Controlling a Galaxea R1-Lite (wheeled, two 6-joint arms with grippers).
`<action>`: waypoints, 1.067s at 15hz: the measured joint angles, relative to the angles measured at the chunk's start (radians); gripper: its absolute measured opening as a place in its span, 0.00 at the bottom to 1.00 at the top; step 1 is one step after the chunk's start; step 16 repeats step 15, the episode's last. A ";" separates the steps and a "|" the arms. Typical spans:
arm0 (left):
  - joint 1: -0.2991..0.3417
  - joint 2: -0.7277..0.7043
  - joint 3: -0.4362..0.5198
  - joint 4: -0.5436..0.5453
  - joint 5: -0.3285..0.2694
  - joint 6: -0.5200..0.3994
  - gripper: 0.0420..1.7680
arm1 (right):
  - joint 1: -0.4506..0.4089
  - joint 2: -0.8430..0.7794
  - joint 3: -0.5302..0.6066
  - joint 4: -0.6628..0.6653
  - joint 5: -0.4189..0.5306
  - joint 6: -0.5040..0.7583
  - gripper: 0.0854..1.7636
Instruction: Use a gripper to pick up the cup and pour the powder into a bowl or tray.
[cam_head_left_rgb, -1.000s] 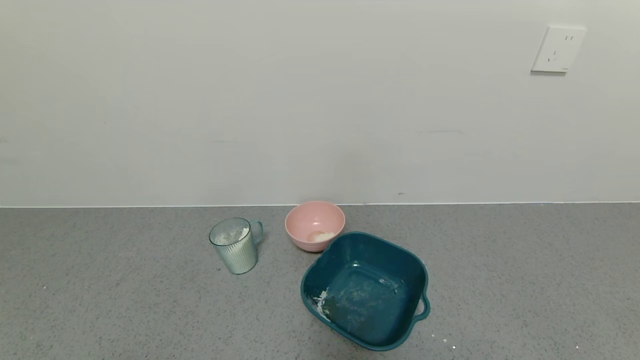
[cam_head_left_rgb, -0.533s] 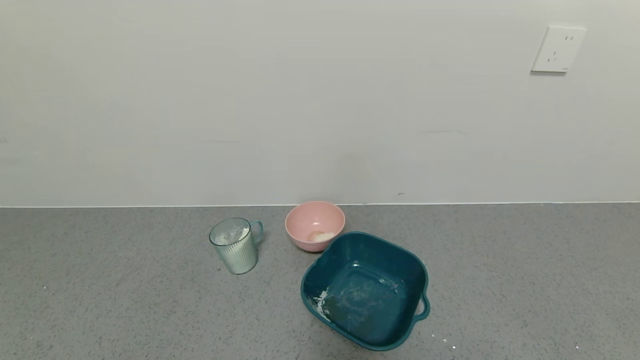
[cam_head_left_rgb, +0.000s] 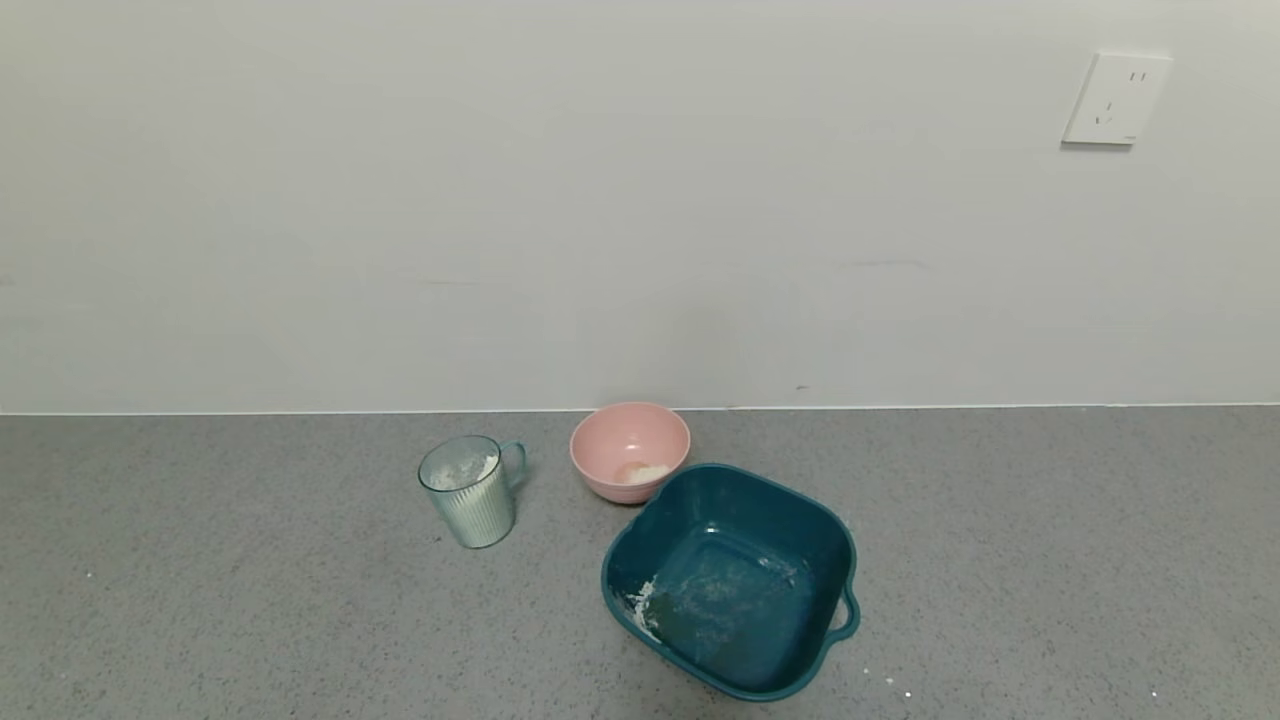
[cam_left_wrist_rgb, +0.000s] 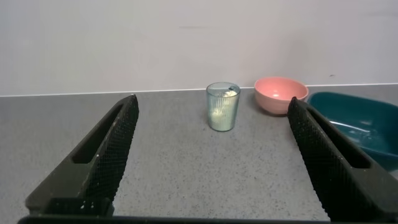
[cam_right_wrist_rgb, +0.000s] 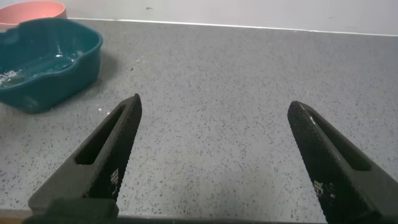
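Note:
The ribbed pale teal cup (cam_head_left_rgb: 470, 491) stands upright on the grey counter, handle toward the pink bowl, with white powder (cam_head_left_rgb: 463, 472) inside. The pink bowl (cam_head_left_rgb: 630, 450) sits to its right near the wall and holds a little powder. In the left wrist view the cup (cam_left_wrist_rgb: 222, 106) and the bowl (cam_left_wrist_rgb: 280, 94) lie well ahead of my left gripper (cam_left_wrist_rgb: 211, 106), which is open and empty. My right gripper (cam_right_wrist_rgb: 214, 104) is open and empty over bare counter. Neither gripper shows in the head view.
A large dark teal square tub (cam_head_left_rgb: 733, 580) with powder smears stands in front of the pink bowl, touching it; it also shows in the right wrist view (cam_right_wrist_rgb: 43, 62). The wall runs close behind the bowl. A wall socket (cam_head_left_rgb: 1115, 98) is at the upper right.

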 joint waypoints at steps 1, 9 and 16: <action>0.000 -0.003 0.052 -0.036 0.006 0.002 0.97 | 0.000 0.000 0.000 0.000 0.000 0.000 0.97; 0.000 -0.009 0.189 0.025 0.014 -0.006 0.97 | 0.000 0.000 0.000 0.000 0.000 0.000 0.97; 0.000 -0.009 0.190 0.021 0.011 0.005 0.97 | 0.000 0.000 0.000 -0.001 0.000 0.001 0.97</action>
